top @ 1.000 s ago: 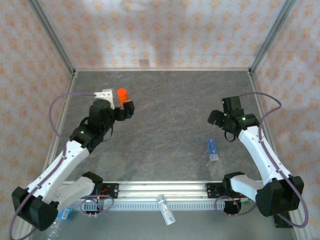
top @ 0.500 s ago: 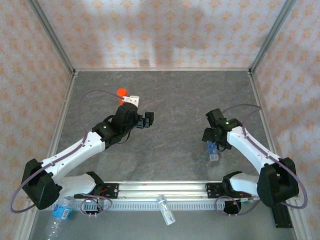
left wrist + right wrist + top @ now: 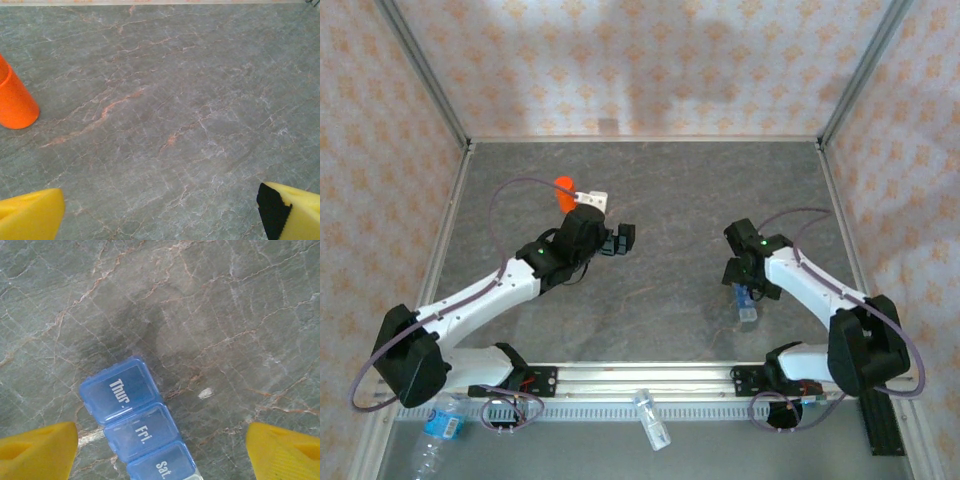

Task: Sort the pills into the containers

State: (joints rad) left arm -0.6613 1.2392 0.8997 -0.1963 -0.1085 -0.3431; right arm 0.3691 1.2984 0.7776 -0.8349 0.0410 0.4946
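Grey stone table (image 3: 670,180). Left claw (image 3: 623,240) spread wide, empty, above bare table, orange vial (image 3: 563,190) off to its left. Right claw (image 3: 748,283) spread wide, gripping nothing. Blue pill box (image 3: 132,415) lies between its fingers, lids shut, near table's front right.

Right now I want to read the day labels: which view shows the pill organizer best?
The right wrist view: the pill organizer lies close and sharp, lids reading Thur, Fri, Sat. The top external view shows it small, partly under the right gripper.
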